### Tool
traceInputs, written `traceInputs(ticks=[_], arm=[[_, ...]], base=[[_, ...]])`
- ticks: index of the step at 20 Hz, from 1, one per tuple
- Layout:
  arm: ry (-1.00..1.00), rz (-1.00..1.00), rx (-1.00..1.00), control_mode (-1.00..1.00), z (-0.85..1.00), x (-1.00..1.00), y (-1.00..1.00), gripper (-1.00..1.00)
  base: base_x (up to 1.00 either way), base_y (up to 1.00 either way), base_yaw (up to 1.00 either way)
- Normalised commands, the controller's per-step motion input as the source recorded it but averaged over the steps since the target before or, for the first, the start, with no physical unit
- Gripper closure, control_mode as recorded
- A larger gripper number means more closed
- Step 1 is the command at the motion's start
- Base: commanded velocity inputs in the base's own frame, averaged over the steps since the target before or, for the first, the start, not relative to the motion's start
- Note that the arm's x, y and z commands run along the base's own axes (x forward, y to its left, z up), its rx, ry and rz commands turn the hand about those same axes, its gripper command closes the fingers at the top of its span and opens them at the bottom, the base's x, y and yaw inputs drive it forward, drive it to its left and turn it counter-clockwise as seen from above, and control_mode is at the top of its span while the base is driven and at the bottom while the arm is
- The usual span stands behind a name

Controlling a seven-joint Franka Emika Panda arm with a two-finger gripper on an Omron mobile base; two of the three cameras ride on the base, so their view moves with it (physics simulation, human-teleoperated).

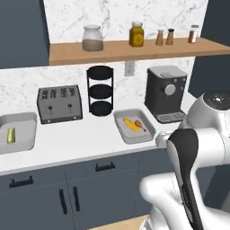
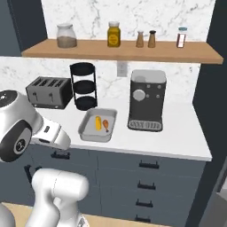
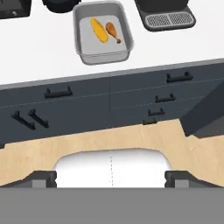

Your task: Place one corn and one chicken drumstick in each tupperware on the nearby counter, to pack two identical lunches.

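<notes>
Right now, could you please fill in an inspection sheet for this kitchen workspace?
Surface: white counter over dark cabinets.
Job's things: right tray beside the coffee machine holds a bare corn cob and an orange-brown drumstick; left tray beside the toaster holds a husked corn cob, no drumstick seen in it.
Clutter: toaster, black round rack, coffee machine.
Grippers: gripper open, empty, held back from the counter over the wooden floor.
Cables: nothing seen.
Surroundings: wooden shelf with jars and shakers, marble wall, wall outlet.
</notes>
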Motion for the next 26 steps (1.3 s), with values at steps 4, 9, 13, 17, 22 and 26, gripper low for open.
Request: traceInputs(ticks=[4, 9, 13, 17, 22, 26], arm=[[0.0, 0.0, 0.0, 1.0, 0.0, 0.0, 0.0, -1.0], [0.0, 0.0, 0.0, 1.0, 0.0, 0.0, 0.0, -1.0], [0.0, 0.0, 0.0, 1.0, 0.0, 0.0, 0.0, -1.0], [0.0, 0.0, 0.0, 1.0, 0.0, 0.0, 0.0, -1.0], [0.0, 0.0, 0.0, 1.0, 0.0, 0.0, 0.0, -1.0], [0.0, 0.0, 0.0, 1.0, 0.0, 0.0, 0.0, -1.0]], base=[[-0.84, -1.0, -0.02], [-0.18, -1.0, -0.02], [0.0, -1.0, 0.0], [0.0, -1.0, 0.0], [0.0, -1.0, 0.0], [0.0, -1.0, 0.0]])
